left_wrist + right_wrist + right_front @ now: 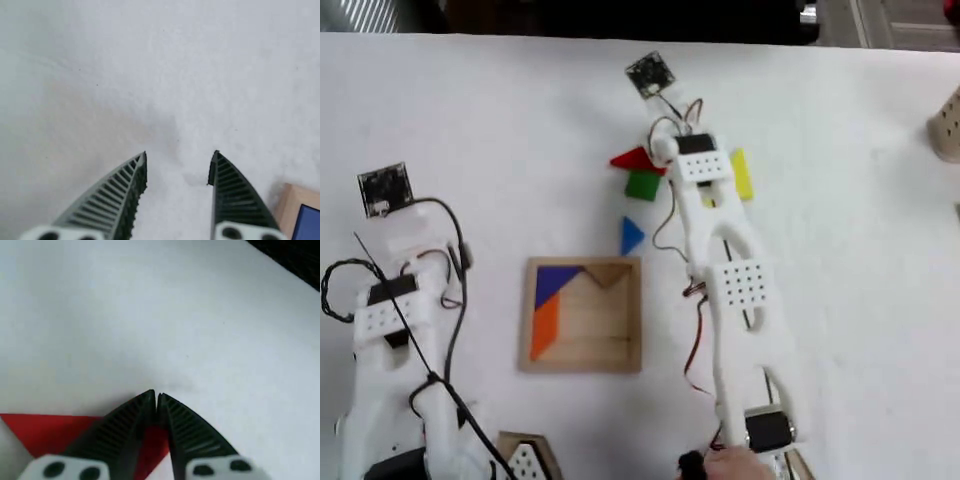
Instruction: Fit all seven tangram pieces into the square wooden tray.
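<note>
The square wooden tray (592, 342) holds an orange piece (545, 328), a dark blue piece (555, 282) and a brown triangle (608, 273). Near its corner, the left gripper (179, 160) gapes empty. Beyond lie a blue triangle (632, 235), a green square (642, 186) and a yellow piece (741, 175). The right gripper (156, 397), tips pinched together, sits over the red triangle (45, 435).

The wooden tray (600, 332) shows pale grain; the white table (470, 130) looks matt.

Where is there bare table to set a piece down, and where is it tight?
Bare table lies between the left arm and the loose pieces, beyond the wooden tray, and outward of the right arm. Crowded: red triangle, green square and yellow piece around the right gripper.
</note>
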`<control>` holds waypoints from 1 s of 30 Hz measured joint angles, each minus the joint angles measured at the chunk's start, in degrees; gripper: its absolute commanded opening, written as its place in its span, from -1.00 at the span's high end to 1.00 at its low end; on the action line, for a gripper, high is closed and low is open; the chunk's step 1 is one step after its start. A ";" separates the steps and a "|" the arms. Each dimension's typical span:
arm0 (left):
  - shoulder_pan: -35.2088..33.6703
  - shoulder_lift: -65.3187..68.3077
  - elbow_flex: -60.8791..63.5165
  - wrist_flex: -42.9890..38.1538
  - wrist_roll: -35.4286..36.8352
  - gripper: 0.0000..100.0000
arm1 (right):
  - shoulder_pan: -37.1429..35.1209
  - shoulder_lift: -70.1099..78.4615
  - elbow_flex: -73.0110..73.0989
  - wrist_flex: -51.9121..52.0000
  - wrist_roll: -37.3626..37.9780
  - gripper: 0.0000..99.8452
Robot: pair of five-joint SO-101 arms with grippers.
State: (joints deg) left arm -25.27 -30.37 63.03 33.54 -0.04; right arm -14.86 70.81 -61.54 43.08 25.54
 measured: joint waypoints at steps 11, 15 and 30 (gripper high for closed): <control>0.00 0.00 0.00 0.00 0.00 0.58 | -1.76 3.34 -11.69 18.37 0.09 0.96; 0.00 0.00 0.00 0.00 0.00 0.58 | -1.85 3.34 -14.95 26.46 0.26 0.96; 0.00 0.00 0.00 0.00 0.00 0.58 | -1.85 3.43 -27.16 54.33 0.26 0.96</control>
State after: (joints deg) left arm -25.27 -30.37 63.03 33.54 -0.04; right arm -16.70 74.24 -88.70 97.41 25.80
